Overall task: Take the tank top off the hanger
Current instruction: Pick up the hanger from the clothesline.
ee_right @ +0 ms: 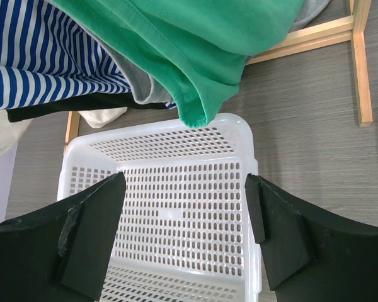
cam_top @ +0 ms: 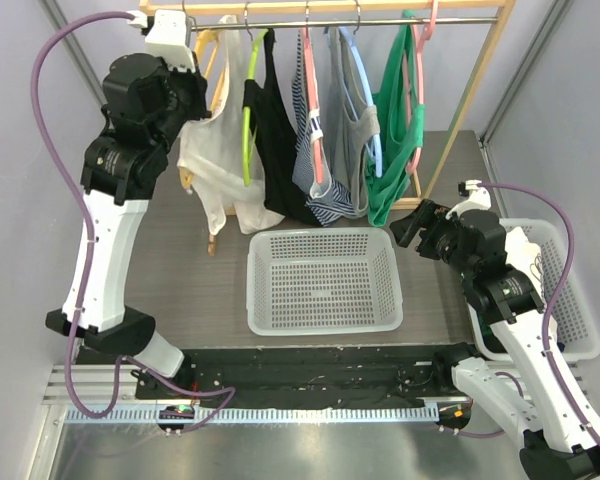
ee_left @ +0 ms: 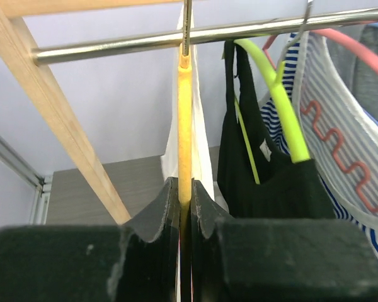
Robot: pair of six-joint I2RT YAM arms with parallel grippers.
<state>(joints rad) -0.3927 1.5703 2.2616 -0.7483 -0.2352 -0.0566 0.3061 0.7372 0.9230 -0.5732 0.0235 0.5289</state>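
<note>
Starting with the top external view, the left gripper [cam_top: 198, 98] is being held high at the far left of the wooden rack [cam_top: 470, 90], where the white tank top [cam_top: 220, 170] is hanging on its yellow hanger [cam_top: 212, 50]. It is judged that the hanger is being lifted so it can come off the rail with the garment still on it. The right gripper [cam_top: 412, 222] is being kept low, just right of the white laundry basket [cam_top: 320, 236] and near the hem of the green tank top [cam_top: 395, 140], well apart from the white one.

In the left wrist view, the left gripper [ee_left: 184, 189] is being pressed shut on the yellow hanger [ee_left: 184, 113], with the smooth plastic bar pinched between the dark, ridged jaws. The hanger is being carried by a thin wire hook over the shiny metal rail [ee_left: 113, 47]. The white tank top [ee_left: 203, 151] is draping thinly just behind the hanger; to the right, a black tank top [ee_left: 264, 182] is hanging on a lime hanger [ee_left: 280, 100].

In the right wrist view, the right gripper [ee_right: 186, 189] is being held wide open with nothing between its jaws. Below it the laundry basket [ee_right: 170, 141] is showing rigid, perforated plastic, probably set there to receive clothes. The green tank top [ee_right: 195, 56] is hanging soft and folded above, beside a blue-and-white striped tank top [ee_right: 44, 56].
</note>
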